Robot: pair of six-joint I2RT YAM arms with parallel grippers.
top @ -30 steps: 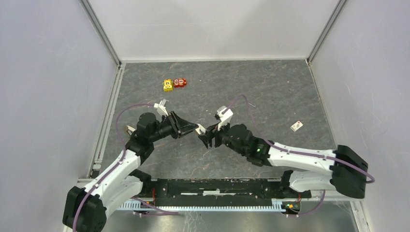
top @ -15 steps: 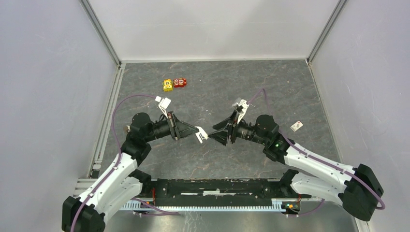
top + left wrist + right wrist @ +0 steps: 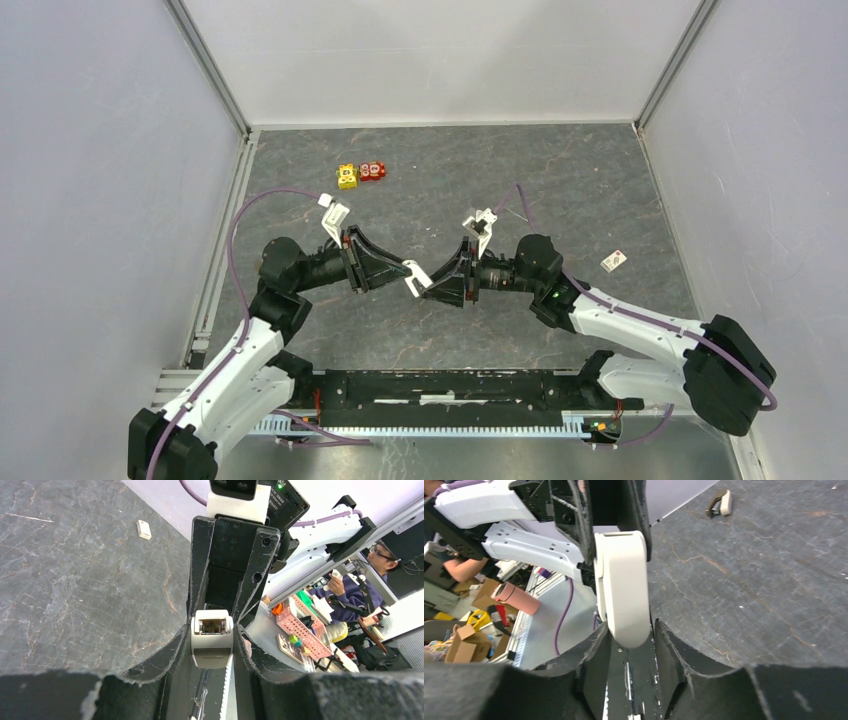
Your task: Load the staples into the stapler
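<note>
The cream-white stapler (image 3: 413, 279) is held in the air between the two arms. My left gripper (image 3: 400, 272) is shut on it. In the left wrist view the stapler (image 3: 212, 641) sits between my fingers with its grey metal inner parts facing the camera. My right gripper (image 3: 432, 287) faces it, and its jaws closely flank the stapler's rounded end (image 3: 622, 587). One finger touches it and a thin gap shows at the other. A small white box (image 3: 614, 261) lies on the table at the right, also in the left wrist view (image 3: 143, 529).
Yellow (image 3: 347, 177) and red (image 3: 372, 171) toy blocks lie at the back left. A small brown-and-white object (image 3: 720, 503) lies beside the left arm (image 3: 268, 267). White walls on metal rails enclose the grey table (image 3: 560, 180).
My right gripper moved left and brought its jaws around the stapler's free end. My left gripper drew back slightly with the stapler.
</note>
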